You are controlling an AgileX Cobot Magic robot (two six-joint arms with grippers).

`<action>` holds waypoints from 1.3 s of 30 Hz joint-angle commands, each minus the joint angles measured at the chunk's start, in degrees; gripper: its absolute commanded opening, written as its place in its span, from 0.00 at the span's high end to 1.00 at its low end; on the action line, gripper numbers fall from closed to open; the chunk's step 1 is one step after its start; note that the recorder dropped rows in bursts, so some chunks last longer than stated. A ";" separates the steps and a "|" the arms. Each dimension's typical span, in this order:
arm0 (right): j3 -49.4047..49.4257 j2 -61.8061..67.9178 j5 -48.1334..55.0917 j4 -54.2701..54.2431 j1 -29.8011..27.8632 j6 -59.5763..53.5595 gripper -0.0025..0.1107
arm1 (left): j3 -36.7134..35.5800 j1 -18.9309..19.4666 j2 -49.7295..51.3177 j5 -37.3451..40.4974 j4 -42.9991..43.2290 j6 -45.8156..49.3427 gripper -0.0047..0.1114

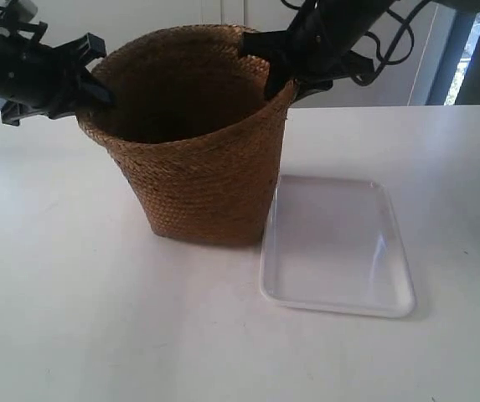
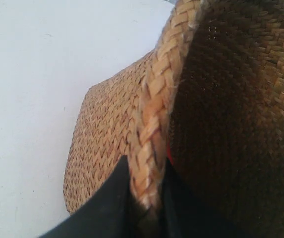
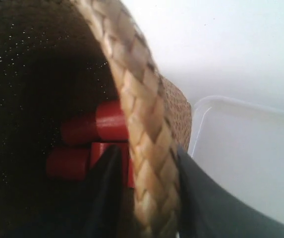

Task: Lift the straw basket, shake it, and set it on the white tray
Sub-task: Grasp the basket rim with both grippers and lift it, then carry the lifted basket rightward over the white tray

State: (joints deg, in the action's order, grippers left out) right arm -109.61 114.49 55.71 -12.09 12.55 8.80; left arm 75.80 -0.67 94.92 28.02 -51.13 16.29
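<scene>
The brown straw basket (image 1: 198, 167) stands tilted on the white table, its base just left of the white tray (image 1: 338, 247). I cannot tell whether the base touches the table. The arm at the exterior view's left has my left gripper (image 1: 97, 88) on the basket's rim; in the left wrist view this gripper (image 2: 145, 166) is shut on the braided rim (image 2: 156, 99), one finger outside and one inside. My right gripper (image 1: 277, 71) is at the opposite rim, nearer the tray. The right wrist view shows this gripper (image 3: 146, 148) shut on the rim (image 3: 142, 109).
Red cylindrical blocks (image 3: 99, 129) lie at the bottom of the basket. The tray (image 3: 251, 148) has nothing in it. The white table (image 1: 72, 293) stretches round both; a wall and a window frame (image 1: 449, 59) are behind it.
</scene>
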 commanded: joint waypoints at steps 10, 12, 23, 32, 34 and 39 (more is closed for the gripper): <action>14.73 -14.54 -17.55 7.66 8.45 -0.83 0.98 | 0.17 -0.16 -18.39 7.74 19.23 -4.04 0.96; 17.23 -16.01 -19.82 8.20 9.91 -0.83 0.98 | 0.17 -0.16 -20.71 8.46 20.88 -4.27 0.96; 21.69 -18.54 -24.06 8.09 11.72 -0.71 0.98 | 0.17 -0.16 -24.07 9.74 22.55 -4.71 0.96; 21.47 -19.47 -23.56 7.91 11.72 -1.05 0.98 | 0.17 -0.06 -24.29 3.66 22.45 0.20 0.96; 21.37 -20.12 -24.04 7.78 11.72 -1.05 0.98 | 0.17 -0.06 -24.29 1.59 21.50 -0.85 0.96; 21.37 -22.29 -22.77 10.65 11.42 -1.05 0.98 | -0.06 -0.06 -23.90 2.39 19.36 -4.75 0.96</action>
State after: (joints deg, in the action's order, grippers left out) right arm -88.21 93.87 32.50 -4.54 24.18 8.76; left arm 75.80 -0.68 72.08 31.00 -29.02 11.24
